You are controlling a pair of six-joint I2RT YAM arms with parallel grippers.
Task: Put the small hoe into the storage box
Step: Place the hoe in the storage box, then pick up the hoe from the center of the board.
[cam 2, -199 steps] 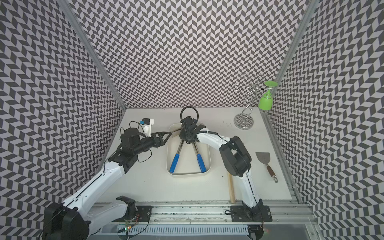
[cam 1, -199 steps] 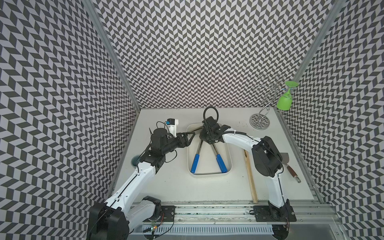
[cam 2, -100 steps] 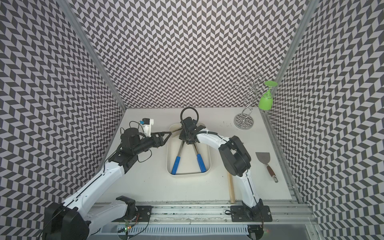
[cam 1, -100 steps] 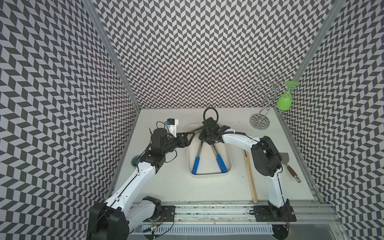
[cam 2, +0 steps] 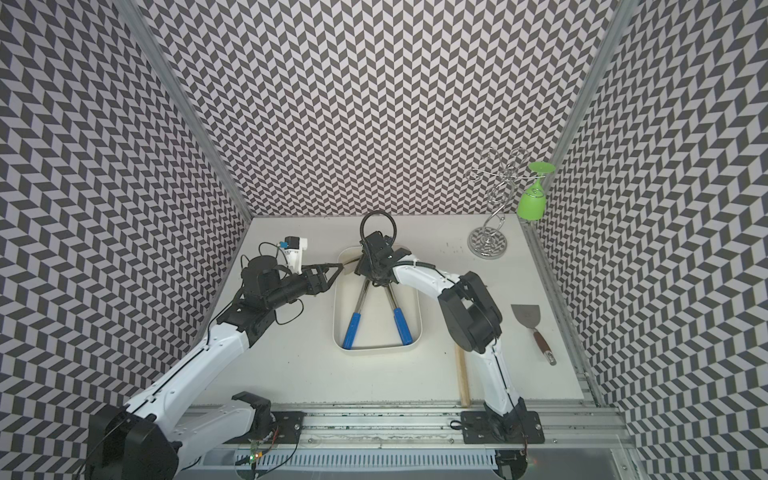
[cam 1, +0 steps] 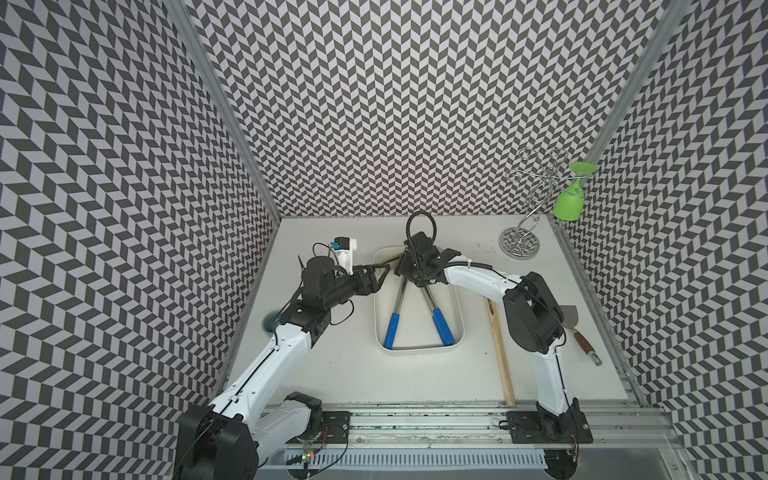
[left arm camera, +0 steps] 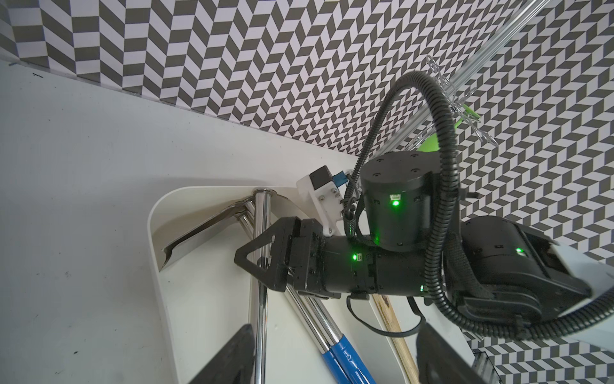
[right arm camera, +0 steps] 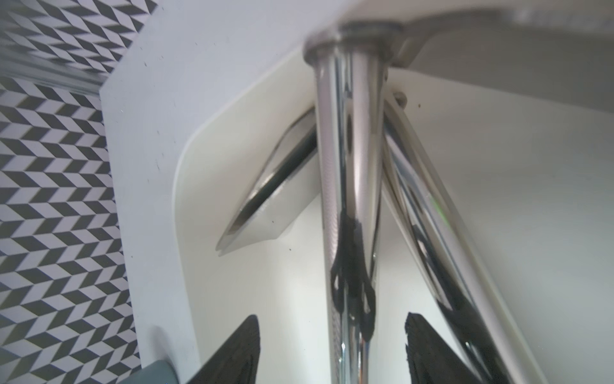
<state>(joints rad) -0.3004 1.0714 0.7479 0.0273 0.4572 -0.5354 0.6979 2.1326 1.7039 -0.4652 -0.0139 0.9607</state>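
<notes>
Right tool (right arm camera: 332,317) spread astride the small hoe (right arm camera: 349,199), not pinching it. Hoe lies in the storage box (cam 1: 415,328), shaft lengthwise, blue handle toward my base; I judge a straight lift clears.

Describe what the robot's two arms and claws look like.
The left arm and right arm have white links and black joints. The left claw and right claw each have two black triangular fingers. A ribbed black cable loops over the right wrist, where green lights glow.
</notes>
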